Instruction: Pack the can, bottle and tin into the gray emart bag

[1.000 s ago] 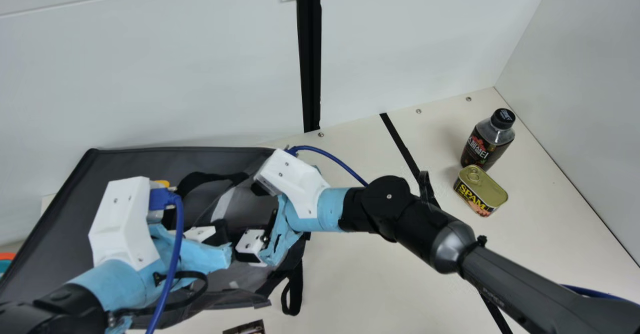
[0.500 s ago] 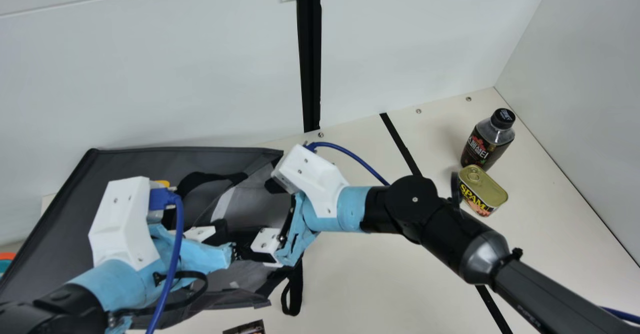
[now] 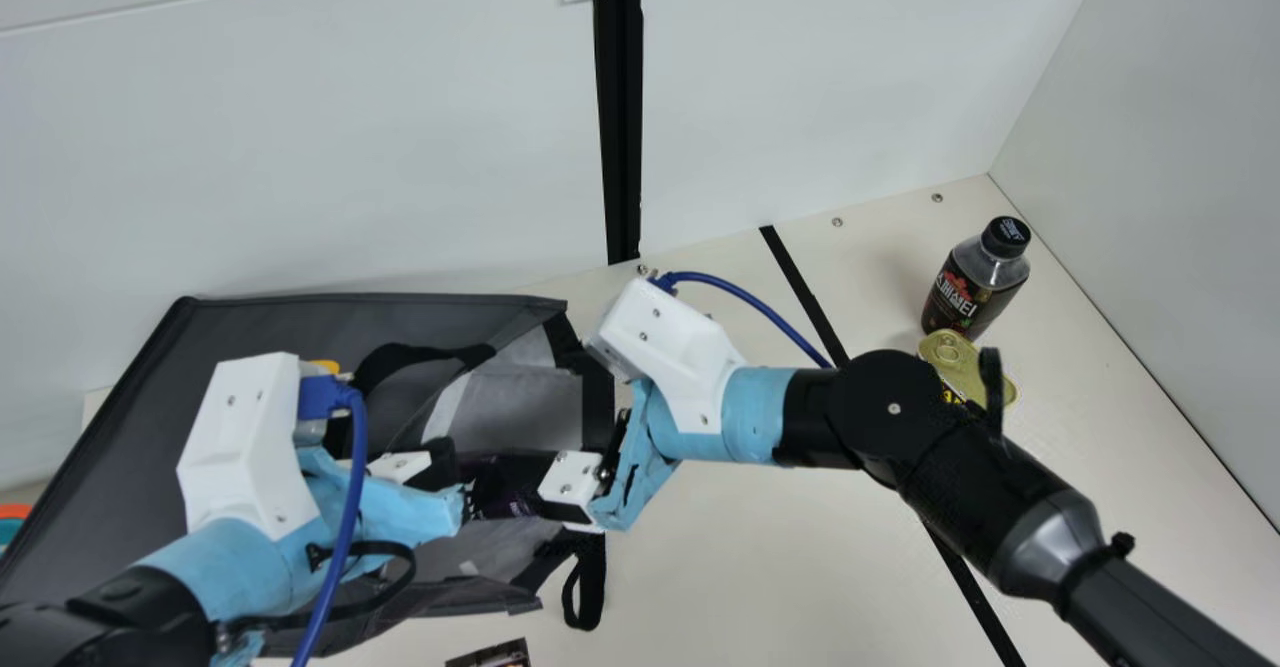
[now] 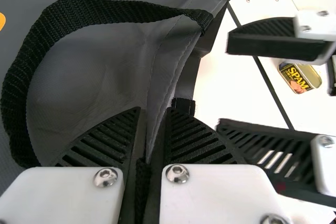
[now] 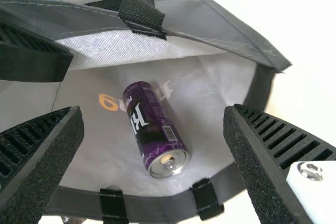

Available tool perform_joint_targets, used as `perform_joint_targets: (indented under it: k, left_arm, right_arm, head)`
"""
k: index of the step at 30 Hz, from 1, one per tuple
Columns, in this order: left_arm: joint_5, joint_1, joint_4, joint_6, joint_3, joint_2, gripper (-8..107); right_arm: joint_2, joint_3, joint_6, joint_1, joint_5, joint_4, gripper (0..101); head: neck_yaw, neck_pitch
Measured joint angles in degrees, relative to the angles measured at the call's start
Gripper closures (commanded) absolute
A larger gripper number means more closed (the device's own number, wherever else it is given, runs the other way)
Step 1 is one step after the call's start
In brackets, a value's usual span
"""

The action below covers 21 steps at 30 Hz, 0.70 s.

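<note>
- The left gripper (image 3: pixel 462 494) is closed down tight, pinching an edge of the gray emart bag (image 3: pixel 150 437) between its ribbed fingers; it holds nothing else that I can see.
- The right gripper (image 3: pixel 532 487) is spread wide and grips nothing. It points into the bag's mouth, facing the left gripper, near it but apart.
- Between the right gripper's fingers, in its wrist view, and farther in past the tips, the purple can (image 5: pixel 155 129) lies on its side on the bag's gray inside.
- A black handle (image 4: pixel 16 103) makes a broad loop on the bag just beside the left gripper's fingers.
- A black strap (image 3: pixel 590 587) hangs off the bag onto the table, near the right gripper.
- The tin (image 3: pixel 965 362) sits well out from the right gripper, back along its arm, which partly covers the tin in the main view.
- Past the tin, the bottle (image 3: pixel 975 277) stands upright with its black cap on, well apart from both grippers. It is just beside the tin; whether they touch I cannot tell.
- Farther from the right gripper than from the left, an orange-and-teal thing (image 3: pixel 14 525) shows at the main view's left edge.
</note>
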Motion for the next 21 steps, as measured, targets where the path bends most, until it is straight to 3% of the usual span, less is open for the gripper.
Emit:
perform_joint_targets:
  k: [21]
  left_arm:
    - [0.0,0.0,0.0,0.0,0.0,0.0,89]
  right_arm:
    - [-9.1,0.7,9.4,-4.7,1.4,-10.3,10]
  head:
    - [0.0,0.0]
